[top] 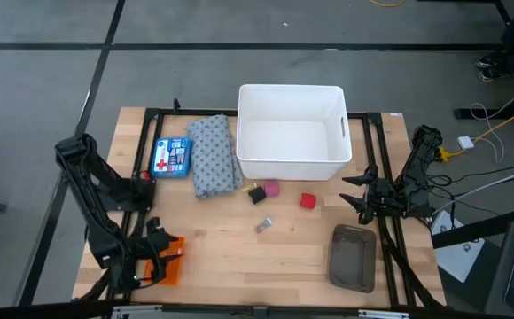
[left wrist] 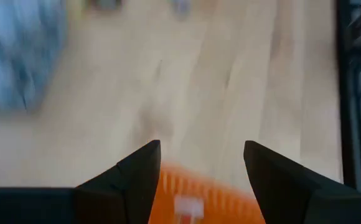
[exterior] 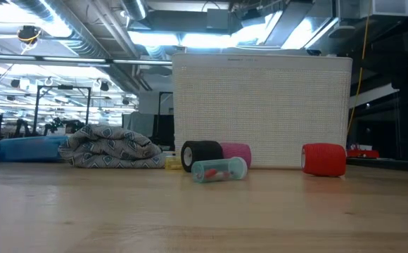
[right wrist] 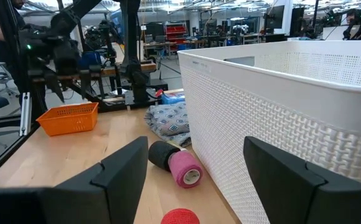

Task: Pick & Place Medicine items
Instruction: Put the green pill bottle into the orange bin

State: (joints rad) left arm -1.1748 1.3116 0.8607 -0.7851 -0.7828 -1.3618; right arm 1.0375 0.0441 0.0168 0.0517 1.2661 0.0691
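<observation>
The left gripper (top: 161,257), low at the frame's left, has open fingers over the orange basket (top: 170,260), far from the small vial (top: 263,225) lying mid-counter, which could roll away if bumped; the right gripper (top: 356,192) waits open.

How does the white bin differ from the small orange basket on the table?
The white bin is much bigger than the orange basket. The white bin stands at the far middle of the table, while the orange basket sits at the near left corner, just below the left claw. The white bin has finely perforated walls; the orange basket has a coarser mesh. Both are open-topped, and nothing shows inside the white bin, but a small white and red item shows inside the orange basket.
</observation>
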